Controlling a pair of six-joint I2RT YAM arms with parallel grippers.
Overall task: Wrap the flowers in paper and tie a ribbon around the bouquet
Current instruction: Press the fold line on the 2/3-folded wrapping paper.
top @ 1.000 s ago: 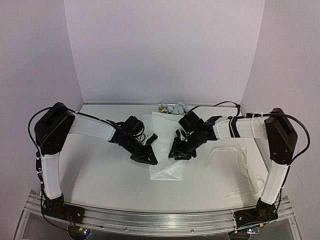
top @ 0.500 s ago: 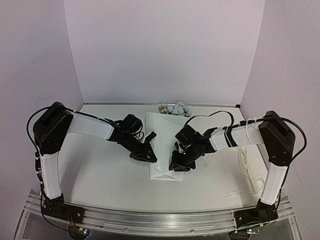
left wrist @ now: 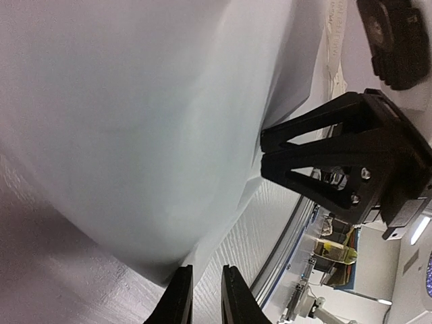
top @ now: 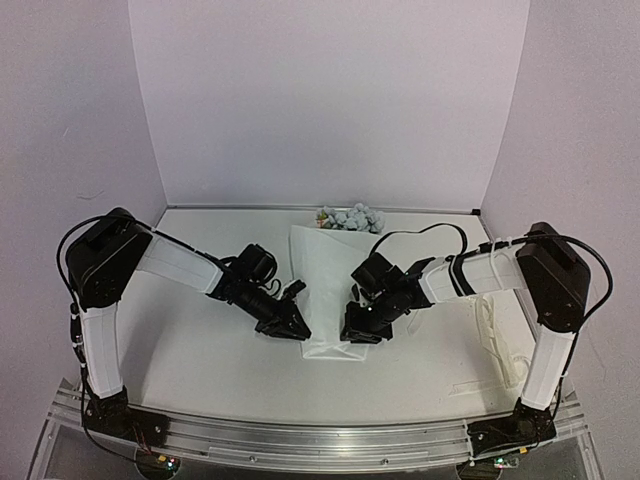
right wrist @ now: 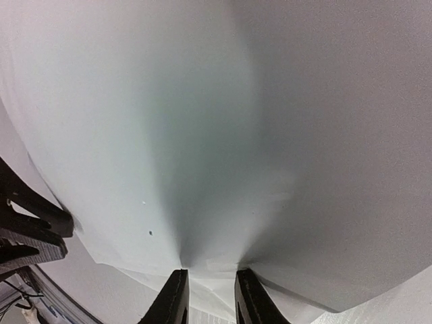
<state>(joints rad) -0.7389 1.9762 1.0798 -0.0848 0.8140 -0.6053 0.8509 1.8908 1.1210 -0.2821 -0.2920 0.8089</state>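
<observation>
Paper [top: 325, 285] is seen folded into a long white wrap on the table [top: 200, 350]. Its long axis runs from the arm bases toward the back wall. The flowers [top: 350, 216] show only as pale blue and white blooms at the paper's far end, and the stems are hidden under the sheet. The paper's near end is flanked by both tools. The left tool [top: 293, 330] is set at its near left corner and the right tool [top: 357, 332] at its near right edge, so neither arm is clearly the nearer. The wrap therefore lies straight ahead of each tool, pointing away from both.

In the left wrist view the left tool's fingers are held narrowly apart, with the paper's corner just ahead of them and bare table showing in the gap. In the right wrist view a crease of paper is seen running in between the right tool's fingers, but whether it is clamped cannot be told. The sheet looks smooth, soft and loosely closed, with no waist pinched yet. The ribbon [top: 500, 345] lies well to the right of the paper, untied.
</observation>
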